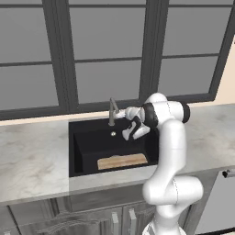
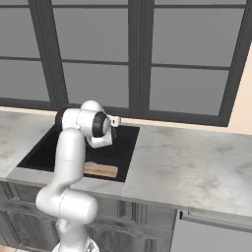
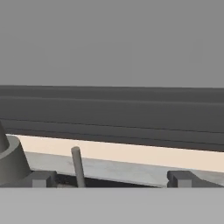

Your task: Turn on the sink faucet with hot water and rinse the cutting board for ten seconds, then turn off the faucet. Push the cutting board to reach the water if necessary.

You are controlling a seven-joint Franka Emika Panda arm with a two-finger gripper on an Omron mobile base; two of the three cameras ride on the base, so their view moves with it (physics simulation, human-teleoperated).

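The slim grey sink faucet (image 1: 111,112) stands at the back rim of the black sink (image 1: 85,147). My gripper (image 1: 120,114) is level with the faucet's top, right beside it on its right. In the hand view the gripper (image 3: 111,179) is open, fingertips (image 3: 41,178) wide apart. The thin lever (image 3: 78,166) rises between them near the left tip, and the faucet body (image 3: 8,162) is at the left edge. The tan cutting board (image 1: 122,161) lies flat on the basin floor by the front wall, also seen past my arm (image 2: 101,170). No water stream is in view.
Marble counter (image 1: 32,156) surrounds the basin, with a long stretch to the right (image 2: 192,167). Dark-framed windows (image 1: 105,50) run close behind the faucet. A small light overflow fitting (image 1: 113,134) sits in the basin's back wall. Cabinets and an appliance front (image 1: 220,202) lie below.
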